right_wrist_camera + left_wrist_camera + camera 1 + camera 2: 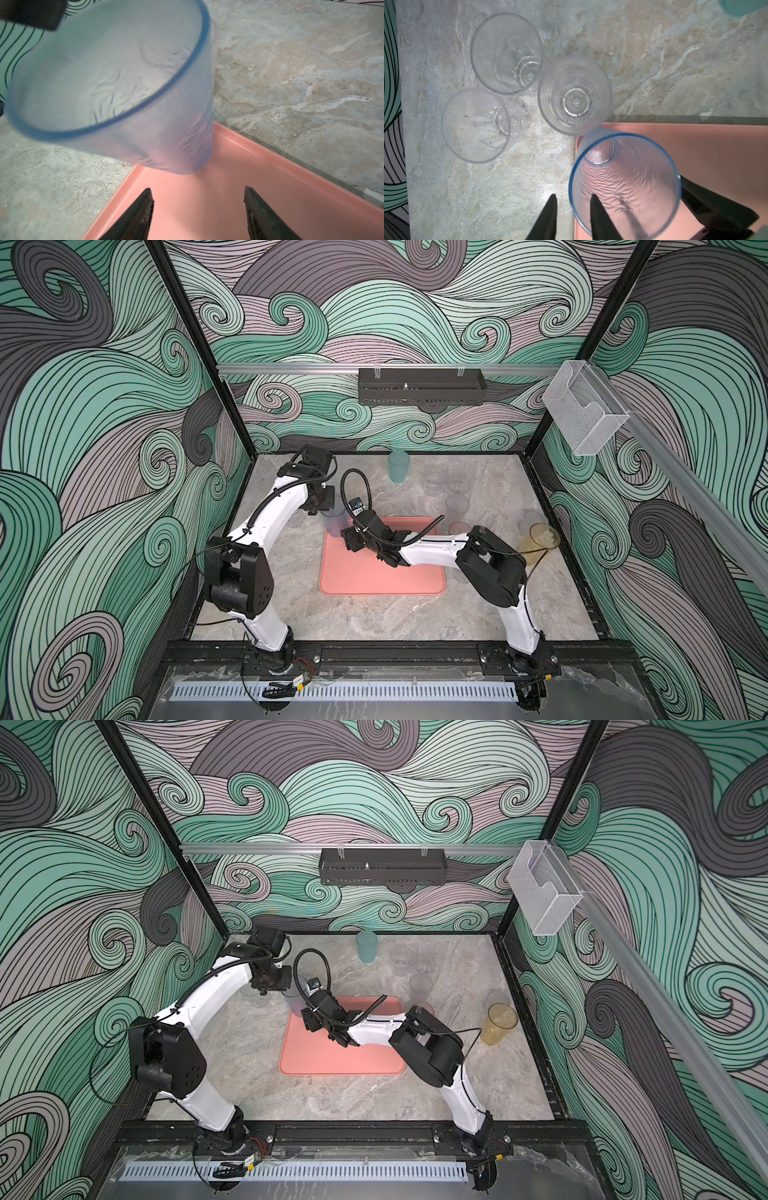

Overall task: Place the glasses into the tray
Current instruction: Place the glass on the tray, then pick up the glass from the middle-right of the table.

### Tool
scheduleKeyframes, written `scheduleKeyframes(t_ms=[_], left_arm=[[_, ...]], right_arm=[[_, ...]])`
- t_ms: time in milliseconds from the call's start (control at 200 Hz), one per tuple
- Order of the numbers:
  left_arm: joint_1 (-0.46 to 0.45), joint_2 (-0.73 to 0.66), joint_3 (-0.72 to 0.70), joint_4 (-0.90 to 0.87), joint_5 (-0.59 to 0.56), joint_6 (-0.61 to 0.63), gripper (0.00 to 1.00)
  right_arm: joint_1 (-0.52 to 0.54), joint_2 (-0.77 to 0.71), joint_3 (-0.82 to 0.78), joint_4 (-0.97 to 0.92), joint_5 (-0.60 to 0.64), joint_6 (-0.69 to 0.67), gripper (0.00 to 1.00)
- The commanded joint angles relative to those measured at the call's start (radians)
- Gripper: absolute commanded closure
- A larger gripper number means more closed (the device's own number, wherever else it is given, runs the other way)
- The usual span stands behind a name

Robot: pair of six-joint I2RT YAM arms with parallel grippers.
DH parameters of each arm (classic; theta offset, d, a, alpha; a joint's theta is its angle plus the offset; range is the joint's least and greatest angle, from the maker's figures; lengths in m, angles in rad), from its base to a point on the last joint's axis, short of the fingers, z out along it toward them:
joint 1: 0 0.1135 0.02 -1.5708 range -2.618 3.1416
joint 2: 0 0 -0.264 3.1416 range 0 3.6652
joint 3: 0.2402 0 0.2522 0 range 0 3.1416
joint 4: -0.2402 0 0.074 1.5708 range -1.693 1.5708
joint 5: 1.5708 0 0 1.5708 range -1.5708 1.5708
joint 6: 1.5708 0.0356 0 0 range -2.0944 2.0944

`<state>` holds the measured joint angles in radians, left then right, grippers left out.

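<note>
- The left end effector (574, 196) is seen parted, fingers (548, 218) astride the rim of the blue tumbler (633, 176), not pinching it.
- The right end effector (197, 197) is held spread and empty over the tray (280, 176).
- The blue tumbler is stood in the tray's corner.
- Three clear glasses (574, 95) are seen on the worktop (675, 62) just beside that corner.
- A teal tumbler (398, 466) and an orange tumbler (538, 543) are spotted farther off.

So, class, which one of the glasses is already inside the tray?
The tall blue-grey tumbler, sitting in the tray's corner by the left gripper; all the others in view stand outside it on the marble table.
</note>
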<state>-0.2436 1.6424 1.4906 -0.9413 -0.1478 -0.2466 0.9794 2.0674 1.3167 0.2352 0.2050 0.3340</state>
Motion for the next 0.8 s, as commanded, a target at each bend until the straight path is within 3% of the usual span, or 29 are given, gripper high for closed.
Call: scheduleKeyframes(t_ms=[0,160,325,430,521,616,791], left_arm=[[0.008,-0.064,0.033,0.008,0.035,-0.015,0.68],[0.008,-0.133,0.028,0.027,0.083,-0.019,0.68],[0.006,-0.307,-0.113,0.214,0.208,0.011,0.68],[0.0,-0.428,-0.257,0.391,0.272,-0.058,0.65],[-0.016,-0.454,-0.274,0.38,0.303,-0.086,0.65],[-0.062,-0.453,-0.314,0.418,0.329,-0.08,0.65],[-0.237,-0.46,-0.441,0.63,0.332,0.007,0.65]], right_arm=[[-0.002,-0.068,-0.034,-0.015,0.025,0.029,0.3],[-0.002,-0.172,-0.082,-0.109,0.027,0.056,0.3],[-0.023,-0.345,-0.041,-0.468,0.011,0.047,0.29],[-0.051,-0.448,-0.004,-0.699,0.002,0.004,0.28],[-0.093,-0.54,0.007,-0.836,0.015,-0.02,0.29],[-0.154,-0.62,0.021,-0.961,0.013,-0.035,0.29],[-0.319,-0.724,0.023,-1.118,-0.01,-0.047,0.3]])
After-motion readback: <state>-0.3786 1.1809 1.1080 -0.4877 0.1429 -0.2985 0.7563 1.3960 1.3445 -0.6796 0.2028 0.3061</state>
